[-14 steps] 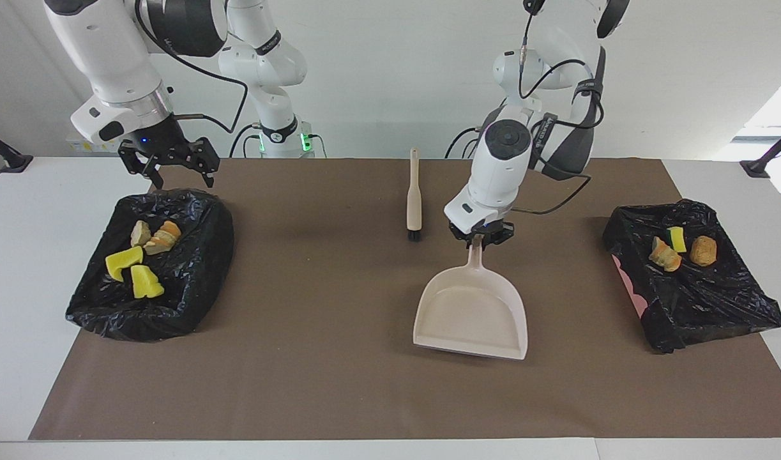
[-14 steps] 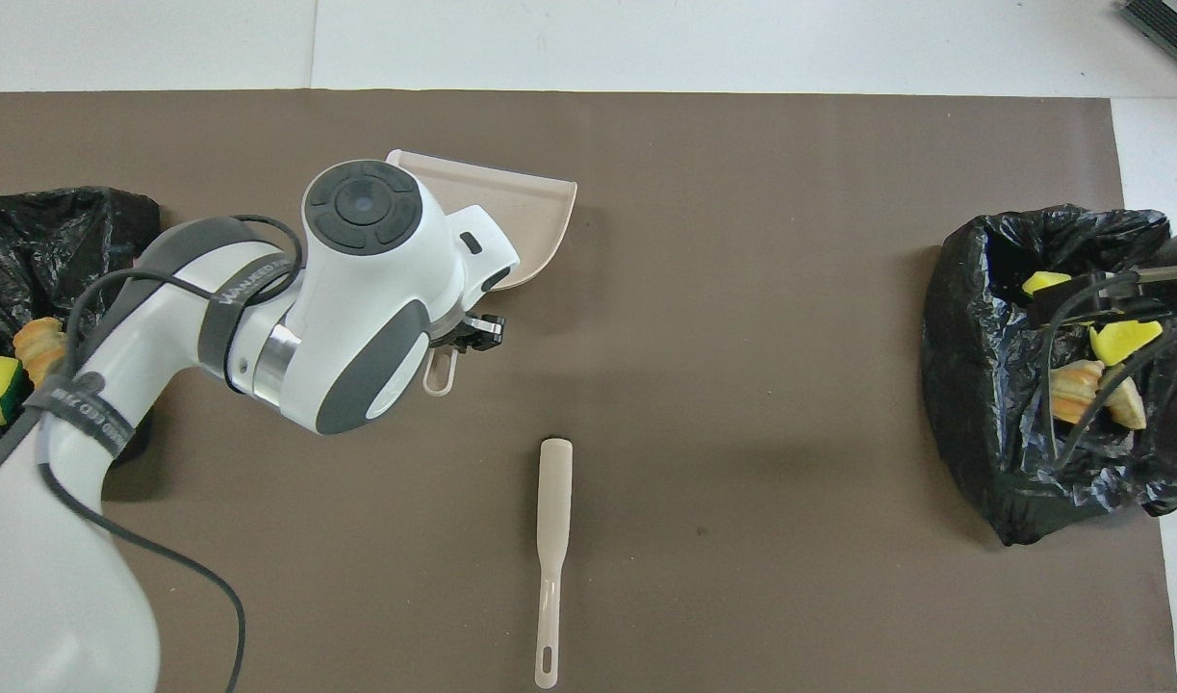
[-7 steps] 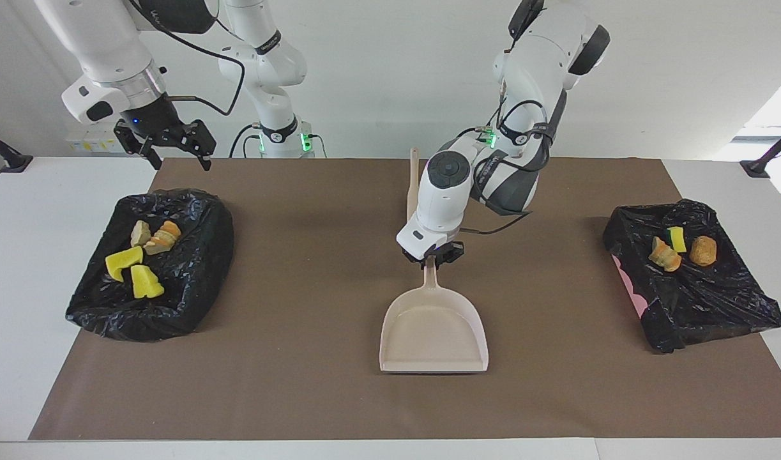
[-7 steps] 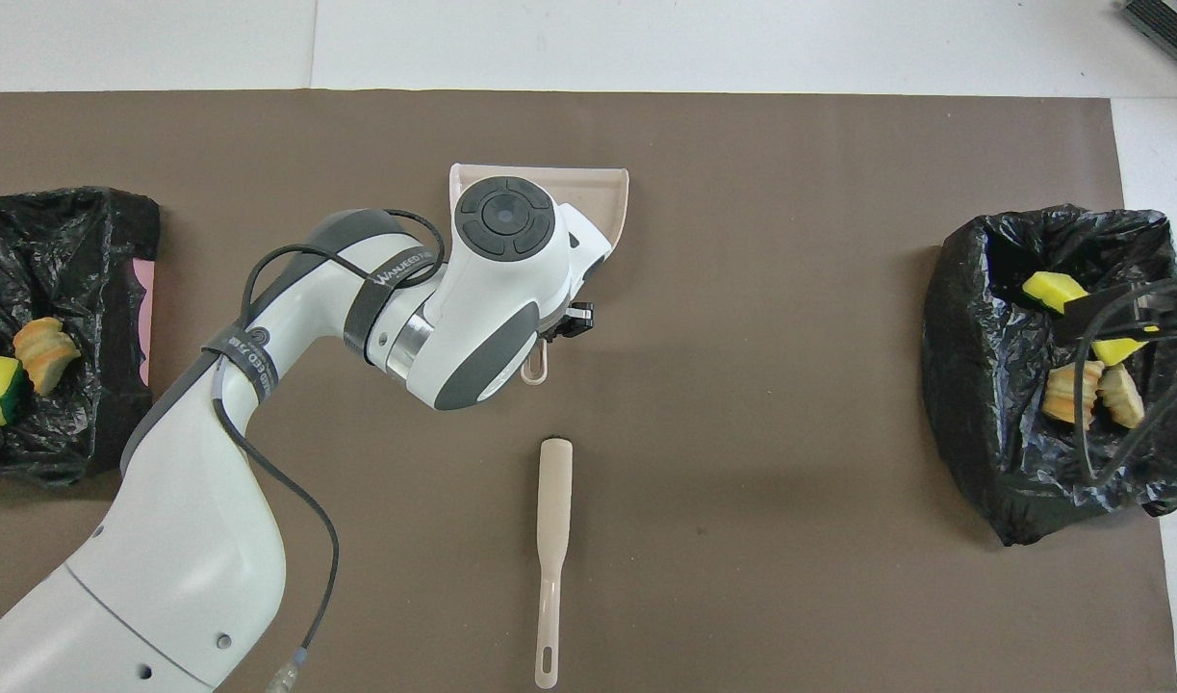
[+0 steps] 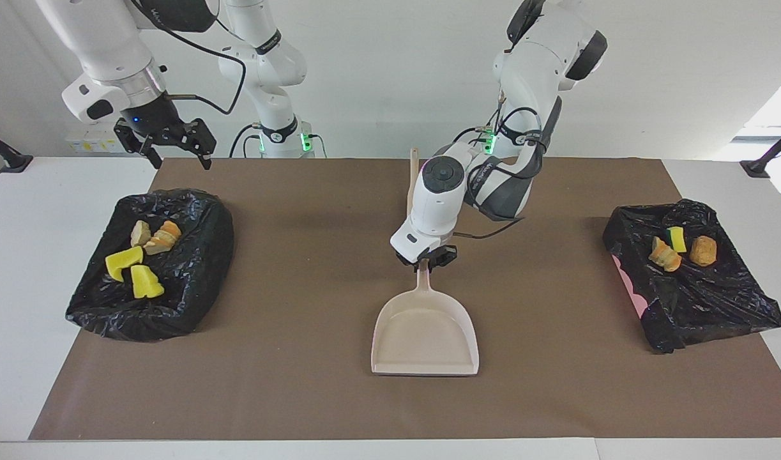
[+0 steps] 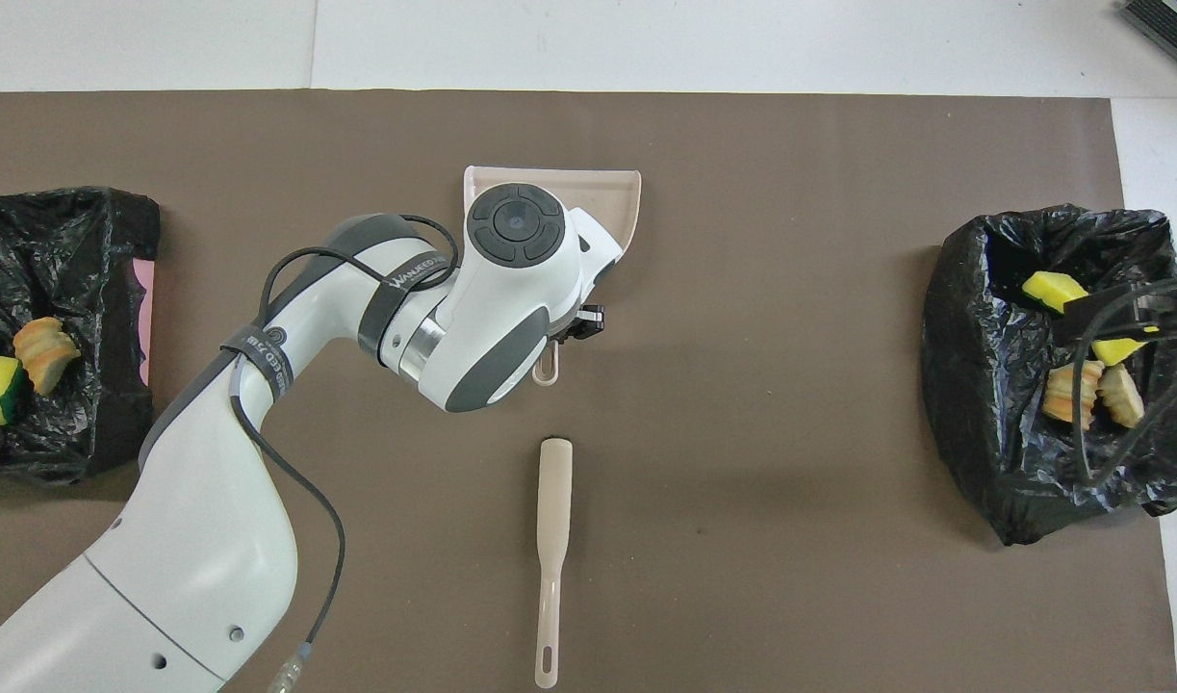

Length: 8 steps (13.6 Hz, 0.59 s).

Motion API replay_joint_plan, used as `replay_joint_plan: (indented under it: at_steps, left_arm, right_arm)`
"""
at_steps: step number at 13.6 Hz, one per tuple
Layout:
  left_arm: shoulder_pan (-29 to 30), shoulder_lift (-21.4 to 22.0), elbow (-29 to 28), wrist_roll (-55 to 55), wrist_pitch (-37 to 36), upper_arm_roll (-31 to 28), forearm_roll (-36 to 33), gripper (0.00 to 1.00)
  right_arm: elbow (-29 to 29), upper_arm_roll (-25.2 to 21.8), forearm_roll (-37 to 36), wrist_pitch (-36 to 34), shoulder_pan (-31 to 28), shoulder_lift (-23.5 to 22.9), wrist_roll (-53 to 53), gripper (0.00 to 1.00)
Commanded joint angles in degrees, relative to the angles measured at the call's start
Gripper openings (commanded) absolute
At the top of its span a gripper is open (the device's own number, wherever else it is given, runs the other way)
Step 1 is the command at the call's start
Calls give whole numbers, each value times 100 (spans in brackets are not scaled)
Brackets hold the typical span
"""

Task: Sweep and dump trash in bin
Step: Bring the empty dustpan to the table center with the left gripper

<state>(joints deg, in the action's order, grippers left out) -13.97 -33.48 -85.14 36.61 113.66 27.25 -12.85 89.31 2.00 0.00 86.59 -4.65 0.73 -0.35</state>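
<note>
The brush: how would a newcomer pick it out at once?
Start at the brown mat covering the table, then find the dustpan at its middle. The brush lies on the mat nearer to the robots: slim, beige, long-handled, and held by neither arm.

Seven scraps of trash are lying in two black-lined bins at the ends of the bench.

Four pieces are sitting in the bin (image 5: 149,268) toward the right arm's end: two bright yellow sponge chunks (image 5: 135,270) lying side by side, and, nearer to the robots, a tan lump (image 5: 140,233) leaning beside a brown ridged bread-like lump (image 5: 163,237). Three pieces are resting in the bin (image 5: 697,287) toward the left arm's end: a brown ridged lump (image 5: 664,255), a green-and-yellow sponge bit (image 5: 676,239) just beside it, and a rounder tan lump (image 5: 703,250) lying close by. All are sitting on crinkled black liner.
</note>
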Motion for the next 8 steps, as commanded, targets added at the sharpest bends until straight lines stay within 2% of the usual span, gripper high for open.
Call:
replay_joint_plan:
  at_steps: [1, 3, 6, 8]
  left_arm:
    - [-62, 122, -135, 74, -10, -18, -60, 27]
    - [-53, 140, -108, 66, -28, -18, -60, 55]
    - [-10, 412, -161, 39, -141, -70, -60, 100]
    - [26, 858, -371, -214, -405, -271, -60, 100]
  right_arm:
    - [-71, 29, -43, -54, 8, 24, 105, 100]
    - [-334, 64, 0, -229, -27, -90, 280, 100]
    - [-301, 64, 62, -125, -1, -82, 648, 100]
    - [-292, 64, 62, -116, 8, -81, 712, 100]
